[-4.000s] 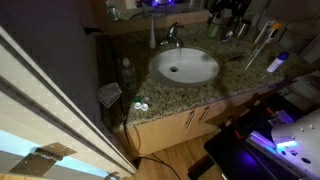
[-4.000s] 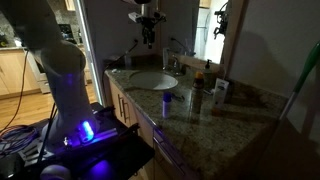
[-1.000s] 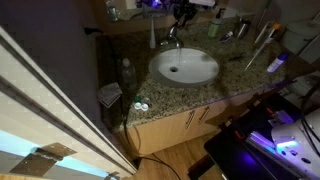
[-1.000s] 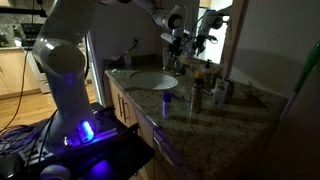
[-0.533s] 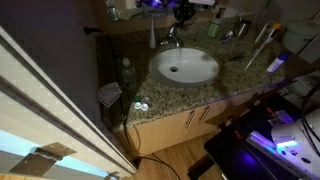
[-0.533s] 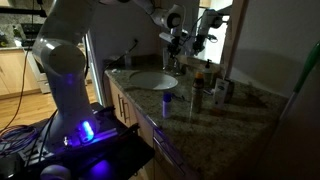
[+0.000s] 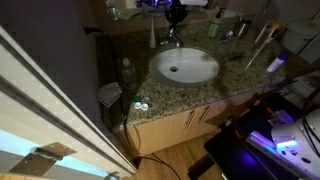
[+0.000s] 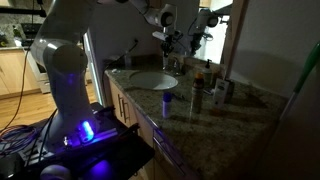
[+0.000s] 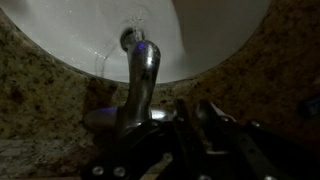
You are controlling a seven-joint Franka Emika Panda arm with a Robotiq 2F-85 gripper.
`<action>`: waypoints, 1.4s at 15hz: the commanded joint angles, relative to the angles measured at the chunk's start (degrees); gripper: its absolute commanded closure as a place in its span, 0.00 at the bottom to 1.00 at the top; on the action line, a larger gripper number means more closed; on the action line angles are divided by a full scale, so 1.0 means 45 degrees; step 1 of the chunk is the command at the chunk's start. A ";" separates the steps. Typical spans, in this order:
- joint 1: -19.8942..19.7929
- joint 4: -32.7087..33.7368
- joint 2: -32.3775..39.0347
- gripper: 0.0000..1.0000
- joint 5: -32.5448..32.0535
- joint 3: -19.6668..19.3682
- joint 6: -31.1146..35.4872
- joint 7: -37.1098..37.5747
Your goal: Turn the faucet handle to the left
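So, you're hovering the gripper [image 7: 175, 18] right over the faucet handle [image 7: 171, 32], which is sitting at the back rim of the white basin [image 7: 200, 62], behind the curved spout [image 9: 141, 75]. The wrist view's dark, but I can tell the jaws are spread, not clenched, though it's too dark to tell whether they're touching the lever.

Faucet [image 7: 171, 39] behind basin [image 7: 203, 72], pincer [image 7: 174, 24] above.

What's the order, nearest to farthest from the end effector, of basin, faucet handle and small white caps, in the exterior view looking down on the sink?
1. faucet handle, just below the end effector.
2. basin, further forward.
3. small white caps, past the basin's front rim.
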 commanded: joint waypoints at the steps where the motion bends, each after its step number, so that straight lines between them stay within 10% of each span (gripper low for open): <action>1: 0.0215 -0.0627 -0.0872 0.47 -0.0933 -0.0411 -0.0262 0.0612; 7: -0.0023 -0.0936 -0.1754 0.05 -0.1782 -0.0963 -0.1761 0.1533; 8: 0.0001 -0.0357 -0.1272 0.23 -0.1647 -0.0785 -0.1452 0.1261; 10: -0.0081 -0.0416 -0.1429 0.00 -0.1656 -0.0880 -0.1705 0.1352; 21: -0.0329 0.1207 0.0734 0.00 -0.0007 -0.0771 -0.0812 0.1642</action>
